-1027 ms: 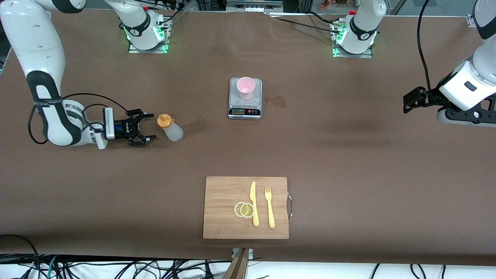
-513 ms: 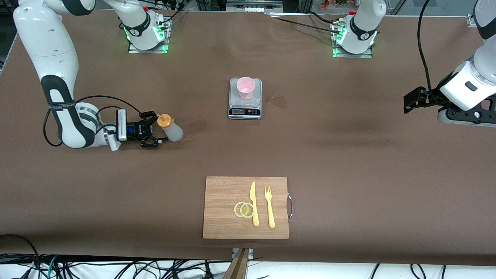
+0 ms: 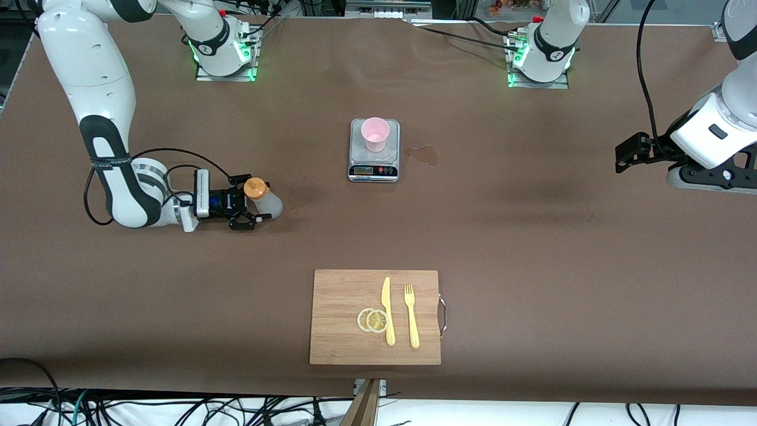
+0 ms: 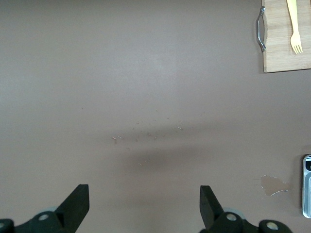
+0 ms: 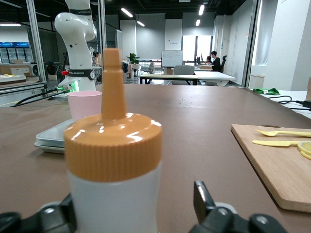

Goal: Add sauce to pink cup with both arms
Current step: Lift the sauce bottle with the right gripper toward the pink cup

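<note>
The sauce bottle (image 3: pixel 267 202), frosted white with an orange nozzle cap (image 5: pixel 112 140), stands toward the right arm's end of the table. My right gripper (image 3: pixel 260 202) reaches in level with the table and is open. Its fingers (image 5: pixel 200 195) flank the bottle's body (image 5: pixel 114 194), and a gap shows beside one of them. The pink cup (image 3: pixel 375 134) stands on a grey scale (image 3: pixel 374 168) at mid-table and also shows past the bottle (image 5: pixel 83 104). My left gripper (image 3: pixel 626 155) waits open and empty over bare table (image 4: pixel 144 200) at the left arm's end.
A wooden cutting board (image 3: pixel 343 331) lies nearer the front camera than the scale. It carries a yellow knife (image 3: pixel 387 310), a fork (image 3: pixel 411 316) and lemon slices (image 3: pixel 372 320). A small wet stain (image 3: pixel 421 155) marks the table beside the scale.
My right arm has slid toward the sauce bottle until its fingers stand on both sides of it. The bottle shifted slightly. The left arm has not moved.
</note>
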### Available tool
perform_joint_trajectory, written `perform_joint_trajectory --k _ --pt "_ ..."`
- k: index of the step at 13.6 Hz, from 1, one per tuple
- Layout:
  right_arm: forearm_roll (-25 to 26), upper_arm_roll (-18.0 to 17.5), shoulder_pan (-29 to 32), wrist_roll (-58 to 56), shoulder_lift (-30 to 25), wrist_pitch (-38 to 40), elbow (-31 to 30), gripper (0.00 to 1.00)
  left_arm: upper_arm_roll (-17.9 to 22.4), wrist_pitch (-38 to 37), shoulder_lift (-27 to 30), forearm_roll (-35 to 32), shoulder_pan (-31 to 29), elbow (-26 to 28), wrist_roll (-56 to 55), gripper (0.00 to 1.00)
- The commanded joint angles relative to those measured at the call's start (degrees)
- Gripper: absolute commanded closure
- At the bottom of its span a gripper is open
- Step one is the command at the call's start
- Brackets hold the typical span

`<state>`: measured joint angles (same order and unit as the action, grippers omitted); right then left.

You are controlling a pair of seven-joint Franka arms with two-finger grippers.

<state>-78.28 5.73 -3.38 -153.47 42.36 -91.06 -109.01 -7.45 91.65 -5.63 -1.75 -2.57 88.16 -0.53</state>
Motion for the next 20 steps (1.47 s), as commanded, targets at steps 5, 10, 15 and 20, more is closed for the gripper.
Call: perform_joint_trajectory --k 5,10,15,20 --pt "-3.6 -0.2 -2.4 -1.9 -0.2 -1.8 -3.0 0.57 0.0 -0.6 -0.5 -0.6 0.0 -1.2 -0.1 0.00" --pt "1.1 0.2 -3.9 10.4 -10.2 -9.4 -4.4 0.89 0.1 -0.6 -0.4 -0.5 -0.1 -1.3 0.0 0.00" --pt "8.5 1.7 -12.7 28.7 -23.9 -22.2 -11.6 0.89 0.1 -0.6 -0.4 -0.6 -0.1 -1.3 -0.1 0.00" --pt "23.8 1.7 -20.4 51.0 -30.8 -30.3 -13.0 0.89 0.1 -0.6 -0.4 -0.5 0.0 -1.3 -0.1 0.00"
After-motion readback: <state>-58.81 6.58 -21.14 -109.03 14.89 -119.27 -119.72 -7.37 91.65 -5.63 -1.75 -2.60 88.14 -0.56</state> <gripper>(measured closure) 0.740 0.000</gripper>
